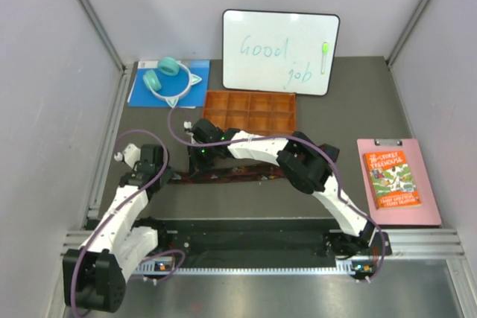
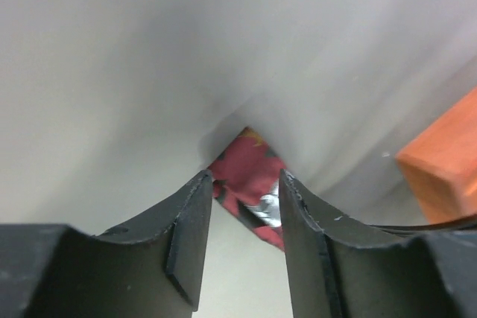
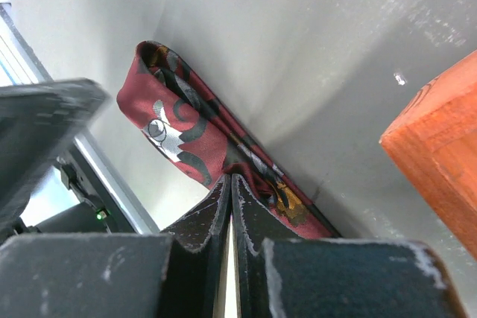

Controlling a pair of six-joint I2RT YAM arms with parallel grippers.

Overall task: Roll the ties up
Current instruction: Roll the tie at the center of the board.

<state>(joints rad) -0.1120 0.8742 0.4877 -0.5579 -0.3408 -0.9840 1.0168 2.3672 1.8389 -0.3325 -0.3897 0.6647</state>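
Observation:
A dark maroon-red patterned tie (image 1: pixel 238 175) lies stretched left to right on the grey table in front of the arms. My right gripper (image 1: pixel 198 160) reaches across to the tie's left part. In the right wrist view the right gripper (image 3: pixel 231 178) is shut, pinching a fold of the tie (image 3: pixel 179 132), and the fabric loops up beyond the tips. My left gripper (image 1: pixel 153 171) is at the tie's left end. In the left wrist view the left gripper (image 2: pixel 244 184) is open, with the tie's end (image 2: pixel 242 163) just ahead between the fingers.
An orange compartment tray (image 1: pixel 250 112) stands behind the tie; its corner shows in both wrist views (image 2: pixel 440 165) (image 3: pixel 440 161). A whiteboard (image 1: pixel 279 51) leans at the back. Teal headphones (image 1: pixel 168 76) lie on a blue folder at the back left. A pink clipboard with a book (image 1: pixel 395 180) lies right.

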